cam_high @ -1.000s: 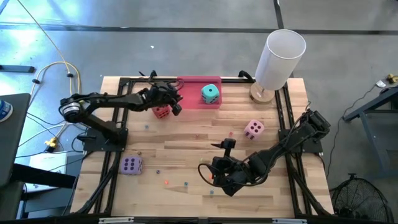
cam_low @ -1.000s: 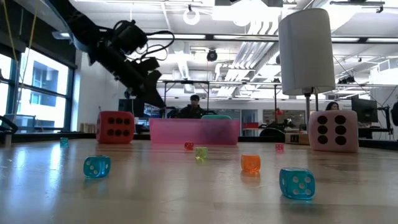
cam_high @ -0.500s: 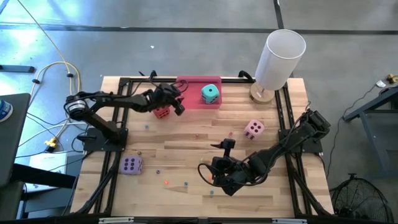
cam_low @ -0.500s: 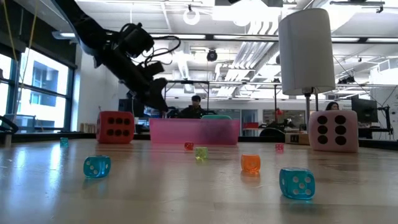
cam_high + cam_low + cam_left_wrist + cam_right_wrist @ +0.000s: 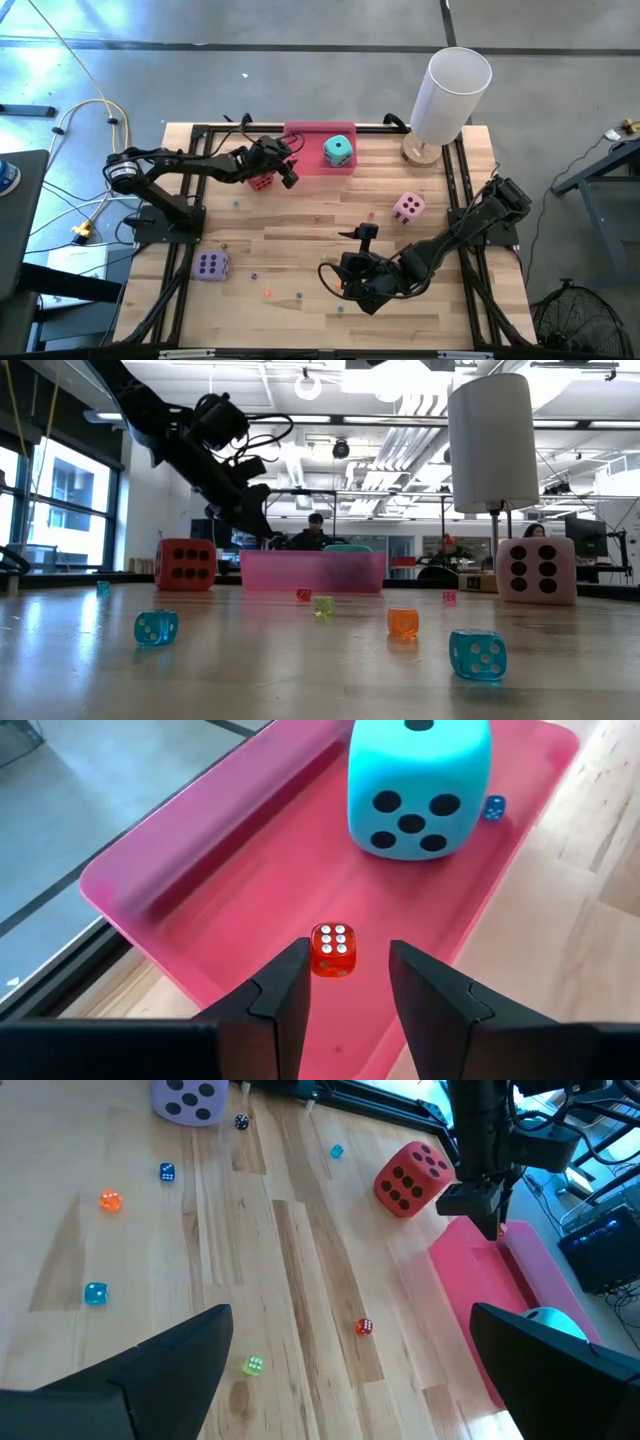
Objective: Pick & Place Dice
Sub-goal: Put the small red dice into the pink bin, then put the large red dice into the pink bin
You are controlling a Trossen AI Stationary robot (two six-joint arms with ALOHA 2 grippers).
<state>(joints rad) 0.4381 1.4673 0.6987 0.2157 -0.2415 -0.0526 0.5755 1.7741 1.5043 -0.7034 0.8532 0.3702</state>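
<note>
My left gripper (image 5: 348,965) is open above the near left corner of the pink tray (image 5: 230,870), clear of it in the low view (image 5: 255,525). A tiny red die (image 5: 331,950) is in the air between its fingertips, just let go over the tray. The teal die (image 5: 418,785) and a tiny blue die (image 5: 493,808) sit in the tray. The big red die (image 5: 261,180) rests on the table beside the tray's left end. The pink die (image 5: 408,208) is at the right, the purple die (image 5: 211,265) at the near left. My right gripper (image 5: 345,282) is open and empty, well above the table, near its middle toward the front.
A white cylindrical lamp (image 5: 452,90) stands at the far right corner. Several tiny dice lie scattered on the wood in front of my right gripper, among them an orange one (image 5: 110,1201), a green one (image 5: 252,1366) and a red one (image 5: 364,1326). A black frame borders the table.
My left gripper has moved a little toward the table's right edge and slightly down, staying at the pink tray's left end. The large dice have kept their places.
</note>
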